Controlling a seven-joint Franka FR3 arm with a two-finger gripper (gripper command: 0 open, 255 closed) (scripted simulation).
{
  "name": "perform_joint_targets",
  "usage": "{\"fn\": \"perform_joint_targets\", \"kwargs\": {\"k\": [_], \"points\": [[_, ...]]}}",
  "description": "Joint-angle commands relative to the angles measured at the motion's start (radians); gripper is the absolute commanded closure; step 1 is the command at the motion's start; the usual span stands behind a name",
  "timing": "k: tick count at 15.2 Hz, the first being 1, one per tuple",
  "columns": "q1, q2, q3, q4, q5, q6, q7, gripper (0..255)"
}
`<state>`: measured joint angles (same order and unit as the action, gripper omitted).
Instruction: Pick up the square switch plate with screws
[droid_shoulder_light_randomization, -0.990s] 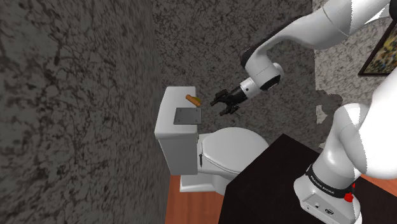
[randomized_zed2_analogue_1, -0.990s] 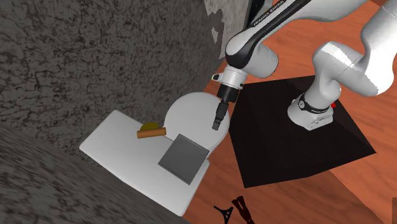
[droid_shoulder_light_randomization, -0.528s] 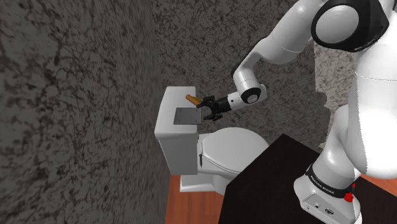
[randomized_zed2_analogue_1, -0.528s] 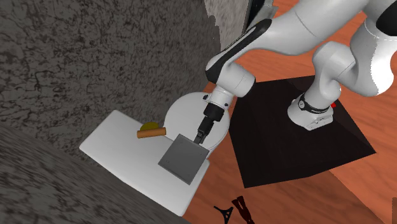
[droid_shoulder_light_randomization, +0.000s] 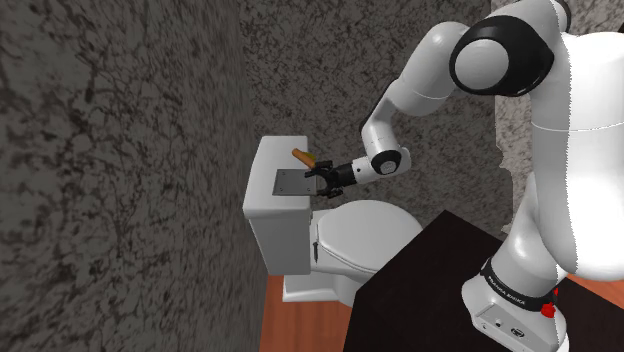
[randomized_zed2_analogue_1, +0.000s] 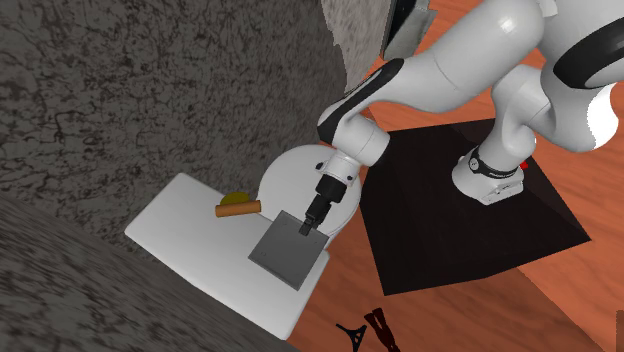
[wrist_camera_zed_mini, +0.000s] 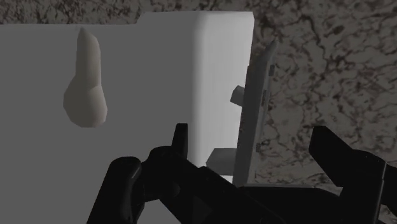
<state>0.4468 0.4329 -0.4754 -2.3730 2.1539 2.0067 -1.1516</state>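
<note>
My claw (droid_shoulder_light_randomization: 322, 178) hangs open at the tank lid's (droid_shoulder_light_randomization: 265, 165) front edge, the edge over the toilet seat cover (droid_shoulder_light_randomization: 365, 225). The fingers (wrist_camera_zed_mini: 180, 143) stand apart on either side of the square switch plate (droid_shoulder_light_randomization: 290, 181) and I don't think either one touches it.

The plate lies flat on the lid, close to that front edge and toward the corner at the shoulder view's lower right. A short brown cylinder (droid_shoulder_light_randomization: 302, 156) lies near it, further along the same edge.

To do this well, I judge I should keep the thin edge centred in the gap. I should then slide in until the pads overlap the plate well and close evenly, so it doesn't skid across the lid or tip out.

From the wrist, the switch plate (wrist_camera_zed_mini: 254, 108) is a thin, stiff grey slab seen nearly edge-on. Small blocky stubs, likely its screws, jut from one face. It looks matte and smooth, so there is little to bite on.

The lid is plain white, glossy and flat, with rounded corners. Behind it is a dark, mottled, stone-like wall (droid_shoulder_light_randomization: 120, 150).
</note>
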Motion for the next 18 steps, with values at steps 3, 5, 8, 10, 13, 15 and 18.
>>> {"fn": "perform_joint_targets", "kwargs": {"k": [3,5,8,10,13,15,18], "points": [[-0.004,0.021,0.004,0.006,0.01,-0.012,-0.009,255],[-0.004,0.023,0.005,0.009,0.01,-0.012,-0.008,255],[-0.004,0.027,0.006,0.015,0.013,-0.011,-0.006,255],[-0.004,0.028,0.006,0.012,0.013,-0.013,-0.008,255],[-0.001,0.005,0.001,0.002,0.003,-0.003,-0.002,255],[0.006,-0.025,-0.005,-0.007,-0.011,0.014,0.011,255],[0.015,-0.072,-0.014,-0.018,-0.034,0.042,0.033,255]]}}
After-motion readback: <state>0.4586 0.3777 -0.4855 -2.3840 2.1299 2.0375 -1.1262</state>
